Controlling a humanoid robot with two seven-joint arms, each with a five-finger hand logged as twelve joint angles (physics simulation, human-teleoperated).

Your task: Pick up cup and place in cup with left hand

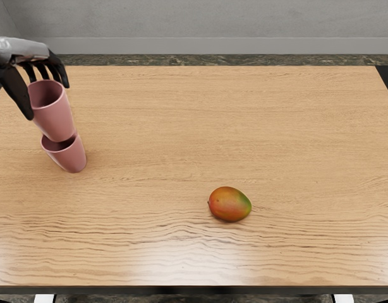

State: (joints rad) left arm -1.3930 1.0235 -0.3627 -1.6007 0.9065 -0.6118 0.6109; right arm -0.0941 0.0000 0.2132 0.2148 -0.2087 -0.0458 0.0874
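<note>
One pink cup (54, 118) hangs below the left hand (37, 58), between its fingers.

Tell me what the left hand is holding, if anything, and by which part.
The upper pink cup, held near its rim, between the thumb and fingers of the left hand.

An upper cup (55, 121) tilts at the mouth of a lower cup (72, 159), left on a table (181, 126). A mango (230, 204) lies in front, rightward.
</note>
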